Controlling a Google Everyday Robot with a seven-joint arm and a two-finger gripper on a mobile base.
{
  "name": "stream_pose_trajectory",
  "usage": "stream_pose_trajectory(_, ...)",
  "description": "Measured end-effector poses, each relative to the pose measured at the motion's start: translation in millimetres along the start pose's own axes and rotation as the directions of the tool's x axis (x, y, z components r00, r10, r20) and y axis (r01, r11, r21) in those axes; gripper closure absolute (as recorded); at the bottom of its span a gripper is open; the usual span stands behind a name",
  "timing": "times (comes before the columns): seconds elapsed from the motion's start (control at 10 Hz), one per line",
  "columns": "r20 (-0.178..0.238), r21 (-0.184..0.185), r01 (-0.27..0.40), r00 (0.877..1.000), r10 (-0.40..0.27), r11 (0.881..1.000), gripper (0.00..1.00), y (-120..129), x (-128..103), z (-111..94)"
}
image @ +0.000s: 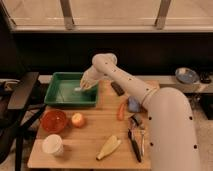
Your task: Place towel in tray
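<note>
Camera view
Arm (150, 97): a white arm is seen reaching from the lower right of the frame up and across to the centre.
Hand (84, 86): it is held over the right edge of the tray, just left of the frame's centre; whether it is spread or pressed together cannot be told.
Towel (79, 89): a small pale shape is seen right at the hand, above the tray's right side; whether it is pinched or lying loose cannot be told.
Tray (57, 97): a green tray is placed at the upper left of the tabletop, left of centre in the frame.
Tabletop (92, 130): a wooden surface fills the lower centre of the frame.
Red bowl (54, 120): it is set just below the tray, at the left.
Orange fruit (78, 119): it is found just beside the red bowl, to its right.
White cup (52, 145): it is placed at the lower left of the tabletop.
Banana (108, 148): it is laid at the lower centre, well apart from the tray.
Carrot (121, 111): it is seen right of centre, near the arm.
</note>
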Motion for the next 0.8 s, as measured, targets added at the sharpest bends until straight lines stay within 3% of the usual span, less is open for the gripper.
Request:
stream_pose_trajectory(0.3, 0.061, -0.042, -0.03, 0.998, 0.033, 0.999, 0.33, 19, -1, 34)
stream_pose_trajectory(0.5, 0.068, -0.07, -0.027, 0.997, 0.032, 0.997, 0.29, 20, -6, 40)
stream_pose_trajectory(0.8, 0.062, -0.074, -0.028, 0.998, 0.033, 0.997, 0.29, 21, -6, 38)
